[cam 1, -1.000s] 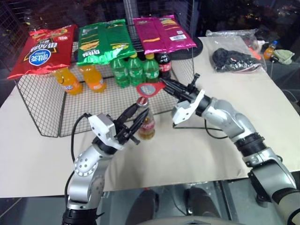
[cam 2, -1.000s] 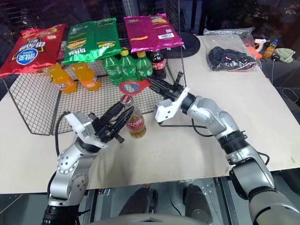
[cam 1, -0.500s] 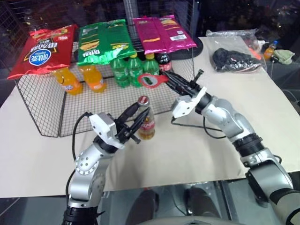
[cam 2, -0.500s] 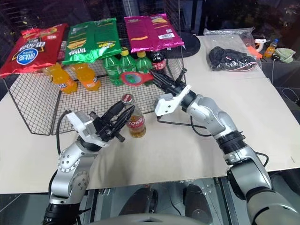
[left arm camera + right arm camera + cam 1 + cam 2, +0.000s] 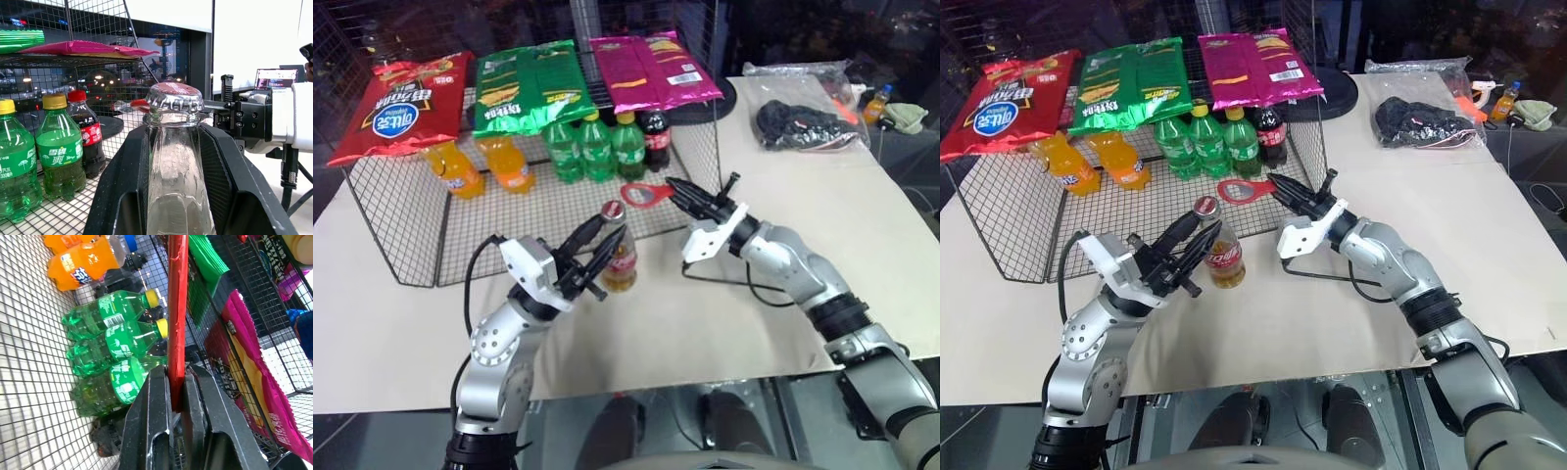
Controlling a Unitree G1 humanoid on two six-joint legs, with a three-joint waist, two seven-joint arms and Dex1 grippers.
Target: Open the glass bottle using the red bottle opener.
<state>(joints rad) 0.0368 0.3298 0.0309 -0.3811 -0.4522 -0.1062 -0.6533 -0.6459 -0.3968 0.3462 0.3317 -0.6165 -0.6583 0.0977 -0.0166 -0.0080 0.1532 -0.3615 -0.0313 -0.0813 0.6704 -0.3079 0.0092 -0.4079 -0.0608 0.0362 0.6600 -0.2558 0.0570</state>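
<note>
The glass bottle (image 5: 620,257), amber-filled with a red-and-white crown cap, stood mid-table before the wire rack (image 5: 401,211), clasped by the left gripper (image 5: 598,245). The right gripper (image 5: 680,192) pinched the flat red bottle opener (image 5: 644,194) beside the cap.

The glass bottle (image 5: 1224,257) stands upright on the beige table (image 5: 1332,313), just in front of the wire rack (image 5: 1018,230), its cap on. The left gripper (image 5: 1197,243) clasps the bottle, one black finger on each side of the neck. Just beyond the bottle and slightly to its right, the right gripper (image 5: 1278,186) pinches the red bottle opener (image 5: 1242,190) by the handle, ring head toward the bottle's cap, a little behind it and not touching. Behind the bottle, three green bottles (image 5: 1205,139) and a cola bottle (image 5: 1269,129) stand in the rack.
</note>
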